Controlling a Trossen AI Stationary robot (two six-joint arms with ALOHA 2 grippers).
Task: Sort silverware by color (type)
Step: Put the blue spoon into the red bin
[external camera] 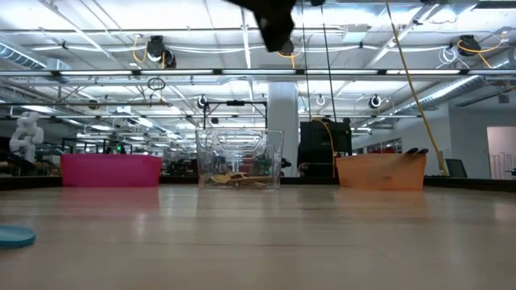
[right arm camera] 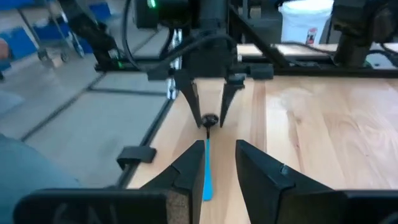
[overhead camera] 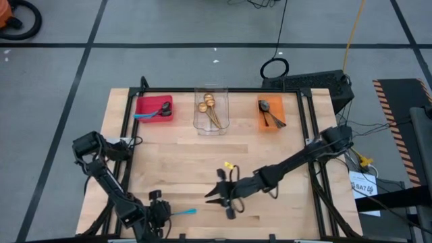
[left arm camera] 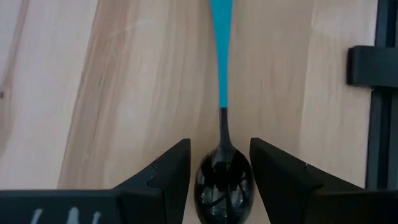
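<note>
Between left tool's [left arm camera: 219,180] fingers: unlabelled blue-handled spoon [left arm camera: 221,124].

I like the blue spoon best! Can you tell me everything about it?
The blue-handled spoon has a slim light blue handle joined to a thin dark neck and a shiny dark bowl that looks like metal. It lies flat on the wooden table, near the front edge. The left claw stands open with a finger on each side of the bowl, not squeezing it.

Blue-handled spoon [overhead camera: 181,212] flat at table's near edge, dark bowl btwn left gripper's [left arm camera: 219,177] open jaws
</note>
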